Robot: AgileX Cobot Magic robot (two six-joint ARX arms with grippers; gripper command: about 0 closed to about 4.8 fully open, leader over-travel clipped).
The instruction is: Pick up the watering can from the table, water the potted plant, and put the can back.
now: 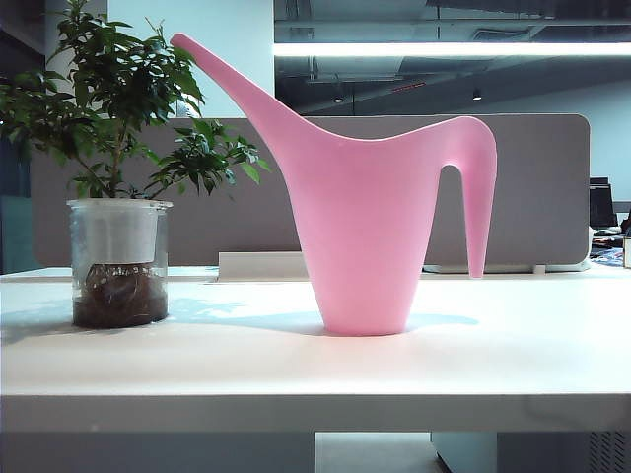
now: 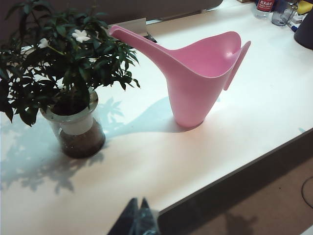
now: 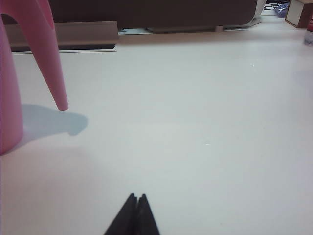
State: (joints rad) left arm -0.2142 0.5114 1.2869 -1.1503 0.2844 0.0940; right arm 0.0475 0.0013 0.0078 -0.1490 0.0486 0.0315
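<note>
Fingertips of left gripper (image 2: 137,218) showing dark at the near table edge, pressed together, pinching nothing, well short of everything. Right gripper (image 3: 135,214) likewise pressed together and empty, hovering low over bare white table (image 3: 205,127), off to the handle side of the can. Neither gripper appearing in the exterior view.

Watering can (image 1: 367,212) standing upright mid-table, base flat, spout reaching up toward the potted plant (image 1: 118,187), spout tip just over the outer leaves. Hook handle (image 1: 477,192) hanging free on the side away from the plant, lower end not touching the table. Pickup not yet begun, judging by both empty grippers.

Risks, as judged:
- Closed tips arriving at the handle would shove rather than grasp; needing to spread first.
- Tall tapered body on a narrow base looking tippy; a sideways nudge at the handle likely toppling it toward the plant.
- Thin, smooth handle possibly letting the can swing or slip in a pinch.
- Spout already among foliage; lifting carelessly risking snagging branches or dragging the pot.

Containers:
- Can interior looking pink and bare as far as the left wrist view reaches; bottom hidden, so water level unknowable.
- Clear glass pot (image 2: 76,129) holding a white liner above, dark soil and roots below; leafy shrub with a couple of white flowers (image 2: 80,35).
</note>
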